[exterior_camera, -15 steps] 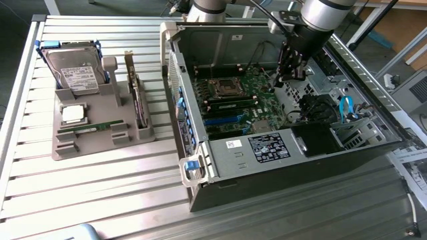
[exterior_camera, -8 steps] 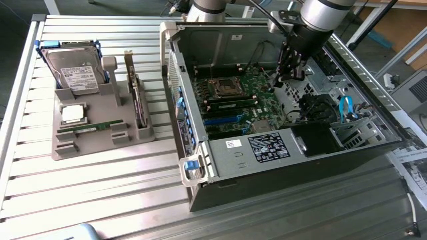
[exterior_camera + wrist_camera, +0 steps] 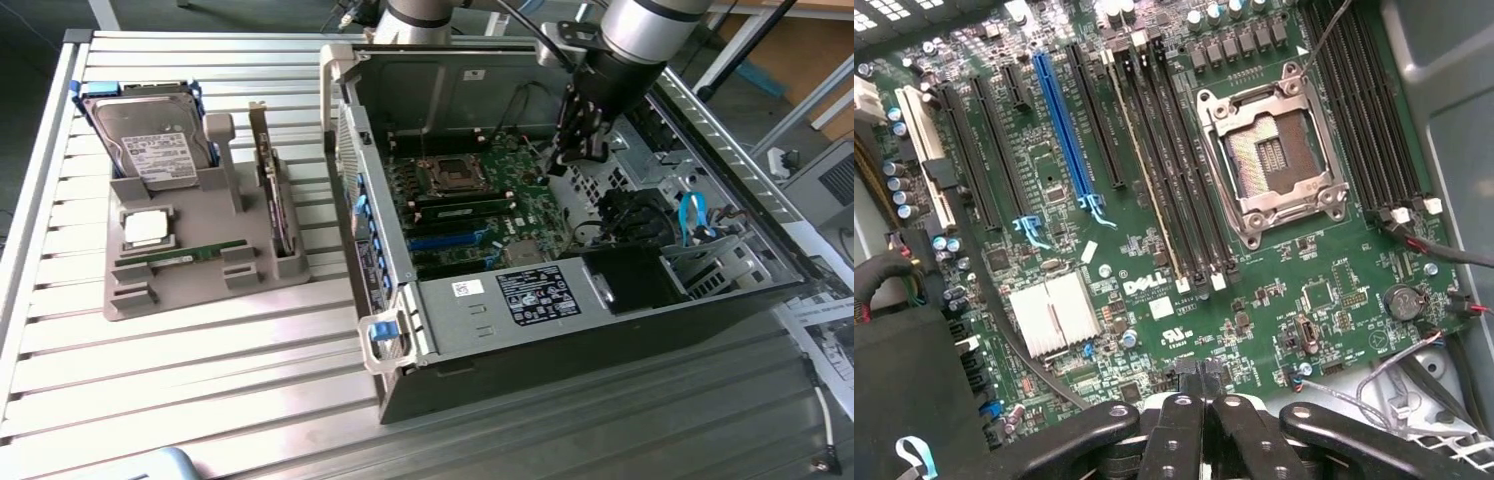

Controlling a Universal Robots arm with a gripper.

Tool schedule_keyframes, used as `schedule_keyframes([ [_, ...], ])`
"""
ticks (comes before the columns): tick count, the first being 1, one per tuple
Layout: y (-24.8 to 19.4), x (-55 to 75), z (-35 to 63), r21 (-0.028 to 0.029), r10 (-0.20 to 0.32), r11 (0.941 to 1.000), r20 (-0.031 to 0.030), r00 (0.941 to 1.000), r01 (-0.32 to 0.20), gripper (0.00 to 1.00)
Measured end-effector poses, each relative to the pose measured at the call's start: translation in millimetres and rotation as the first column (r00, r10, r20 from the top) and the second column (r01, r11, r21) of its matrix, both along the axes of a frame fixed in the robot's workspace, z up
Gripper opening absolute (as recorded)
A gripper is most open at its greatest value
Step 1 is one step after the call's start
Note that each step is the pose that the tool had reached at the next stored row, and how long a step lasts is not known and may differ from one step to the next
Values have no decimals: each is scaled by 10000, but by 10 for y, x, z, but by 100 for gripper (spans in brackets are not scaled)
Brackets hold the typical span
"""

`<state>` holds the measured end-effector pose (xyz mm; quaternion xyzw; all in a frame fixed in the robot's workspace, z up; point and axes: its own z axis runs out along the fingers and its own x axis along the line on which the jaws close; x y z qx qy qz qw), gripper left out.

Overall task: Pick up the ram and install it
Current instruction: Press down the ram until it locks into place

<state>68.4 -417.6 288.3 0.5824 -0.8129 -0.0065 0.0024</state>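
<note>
Green ram [image 3: 180, 256] laid flat in grey holder [image 3: 200, 290] on surface, long axis level; end effector [image 3: 577, 150] shut, nothing held, positioned inside computer case [image 3: 561, 330], well apart toward exterior view's right.

A table [image 3: 174, 400] of ribbed silver aluminium slats fills most of the exterior view, and soft light glints off them at lower left. Past its upper left edge lies a dark blue-grey floor [image 3: 34, 60]. At upper right stand white frame legs [image 3: 727, 45] and a cardboard box [image 3: 827, 70]. A printed paper sheet [image 3: 817, 325] lies at the right edge, with a thin cable [image 3: 825, 420] below it.
</note>
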Motion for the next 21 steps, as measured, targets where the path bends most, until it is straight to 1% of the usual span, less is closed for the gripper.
schedule_keyframes([
  [12,0,0,-14,0,-426,9991,0,9991,426,11],
  [21,0,0,-22,0,-760,9971,0,9971,760,11],
])
